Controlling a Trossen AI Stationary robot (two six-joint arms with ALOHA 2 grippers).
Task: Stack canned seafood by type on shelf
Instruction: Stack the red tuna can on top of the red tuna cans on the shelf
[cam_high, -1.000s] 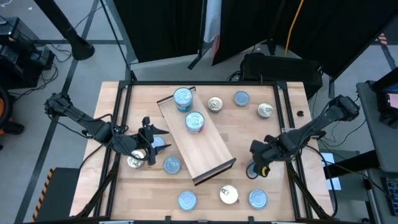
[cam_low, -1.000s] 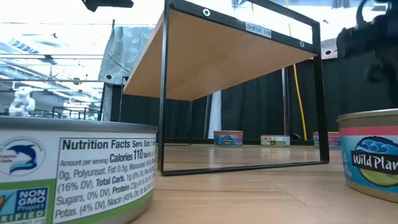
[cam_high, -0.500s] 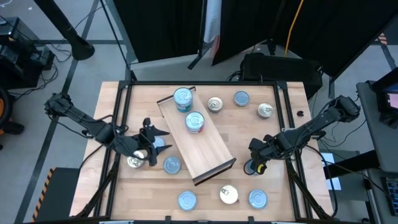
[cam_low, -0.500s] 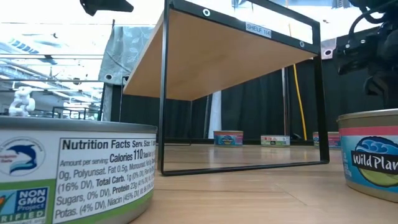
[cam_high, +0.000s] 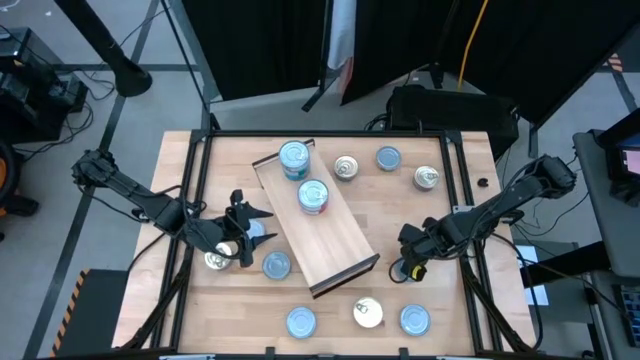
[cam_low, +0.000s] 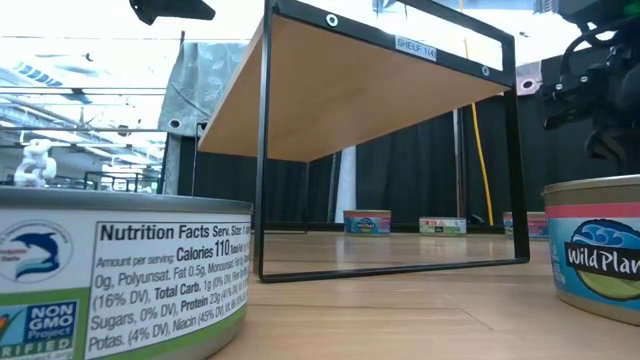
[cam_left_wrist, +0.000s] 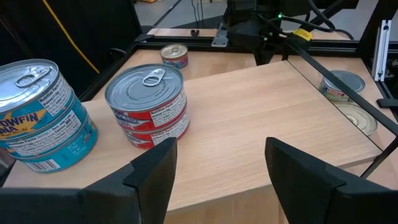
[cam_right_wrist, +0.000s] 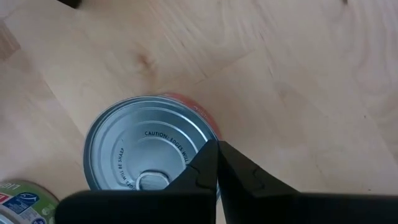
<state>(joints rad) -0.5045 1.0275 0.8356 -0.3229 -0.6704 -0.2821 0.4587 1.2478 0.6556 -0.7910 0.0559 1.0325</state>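
Right end effector (cam_right_wrist: 217, 163), fingers pressed together, is positioned above a round silver-topped red-sided tin (cam_right_wrist: 149, 158); left end effector (cam_left_wrist: 217, 168) is held wide beside the long light-wood shelf (cam_left_wrist: 261, 118).

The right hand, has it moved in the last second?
Yes, slightly. In the high view the right hand has sunk toward the table and a touch nearer the shelf, closed above a tin.

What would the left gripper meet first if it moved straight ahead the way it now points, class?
Probably nothing at first: the open left gripper points along the shelf, whose bare board lies ahead. The red-labelled stack sits off to one side; depth is unclear.
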